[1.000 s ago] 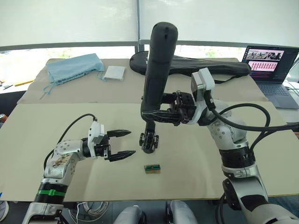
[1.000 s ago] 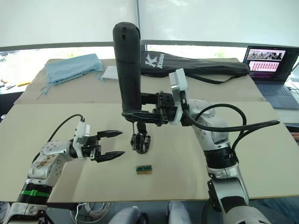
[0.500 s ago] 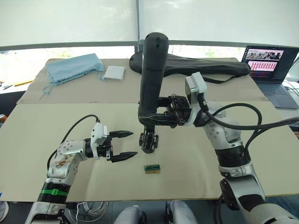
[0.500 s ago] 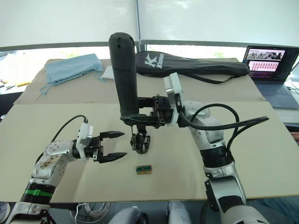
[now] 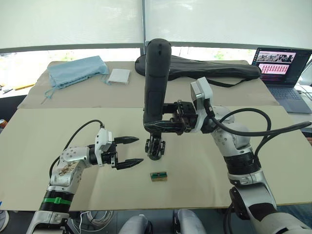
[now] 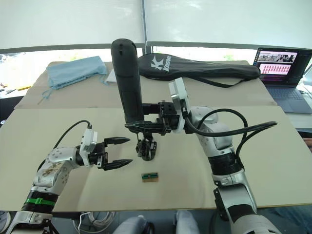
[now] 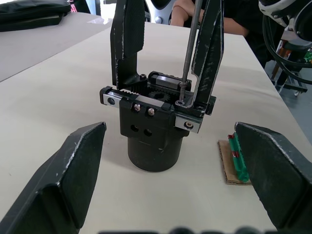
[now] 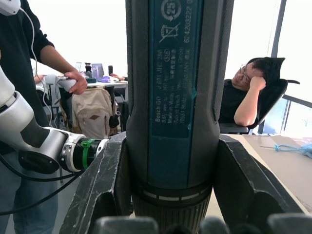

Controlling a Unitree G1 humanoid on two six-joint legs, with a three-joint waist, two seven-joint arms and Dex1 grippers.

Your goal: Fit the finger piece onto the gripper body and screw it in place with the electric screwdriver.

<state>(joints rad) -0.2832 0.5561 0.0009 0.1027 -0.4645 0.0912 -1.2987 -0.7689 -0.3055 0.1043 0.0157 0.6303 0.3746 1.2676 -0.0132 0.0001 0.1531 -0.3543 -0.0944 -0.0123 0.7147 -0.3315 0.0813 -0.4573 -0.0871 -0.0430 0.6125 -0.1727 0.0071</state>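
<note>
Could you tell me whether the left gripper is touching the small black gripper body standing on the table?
Apart. The left wrist view shows bare table between the open left gripper and the gripper body.

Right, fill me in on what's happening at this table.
The right pincer is shut on the electric screwdriver, holding it upright with its thin bit down on a screw at the top of the gripper body, which stands on the table. Two black fingers already rise from that body. The left pincer hovers open just beside the body, not touching it. A small green-brown box lies on the table in front.
</note>
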